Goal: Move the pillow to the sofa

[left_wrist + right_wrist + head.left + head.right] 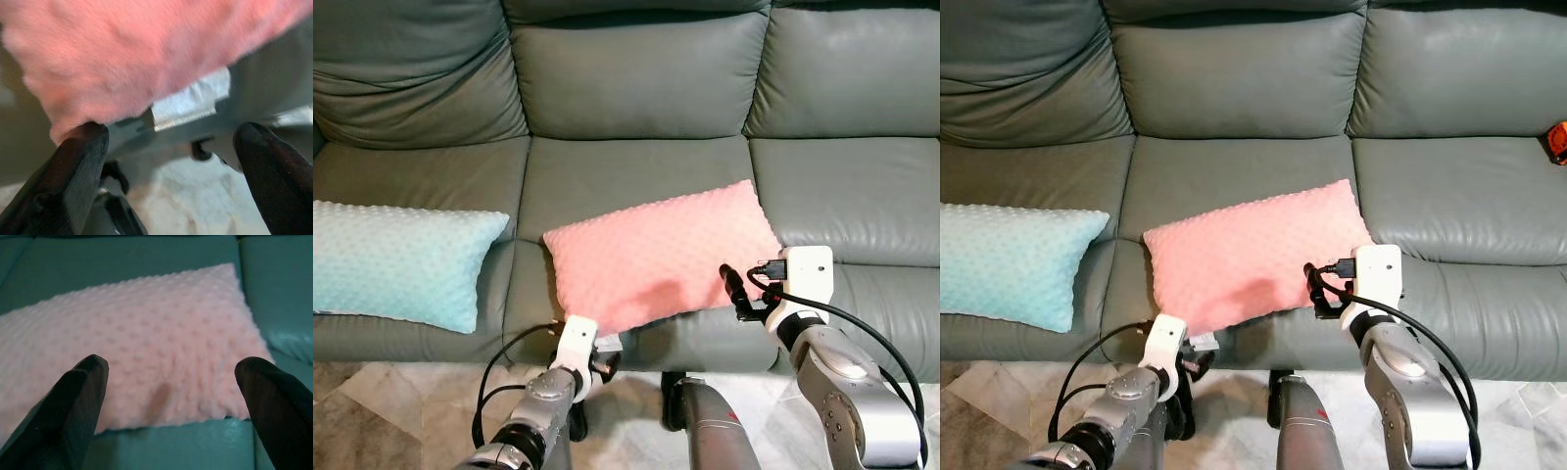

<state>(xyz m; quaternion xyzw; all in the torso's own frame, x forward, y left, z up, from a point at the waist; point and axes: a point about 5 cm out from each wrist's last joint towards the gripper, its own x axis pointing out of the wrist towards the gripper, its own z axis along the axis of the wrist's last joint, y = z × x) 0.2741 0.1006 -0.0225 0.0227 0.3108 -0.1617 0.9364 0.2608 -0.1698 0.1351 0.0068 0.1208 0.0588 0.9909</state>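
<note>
Pillow (661,258), pink and dotted, lies flat on the middle seat of the grey-green sofa (646,88), its front edge overhanging the seat front. Left eye view: the left claw (607,360) sits just below the pillow's front-left corner; the right claw (736,290) sits at its front-right edge. A light-blue pillow (396,259) rests well to the left of both claws. Right eye view: an orange object (1557,142) lies on the far right seat. Left wrist view: the left claw's fingers (73,171) stand spread, the pink corner and a white tag (188,103) just ahead. Right wrist view: the right claw's fingers (78,401) stand apart, the pillow just beyond them, untouched.
</note>
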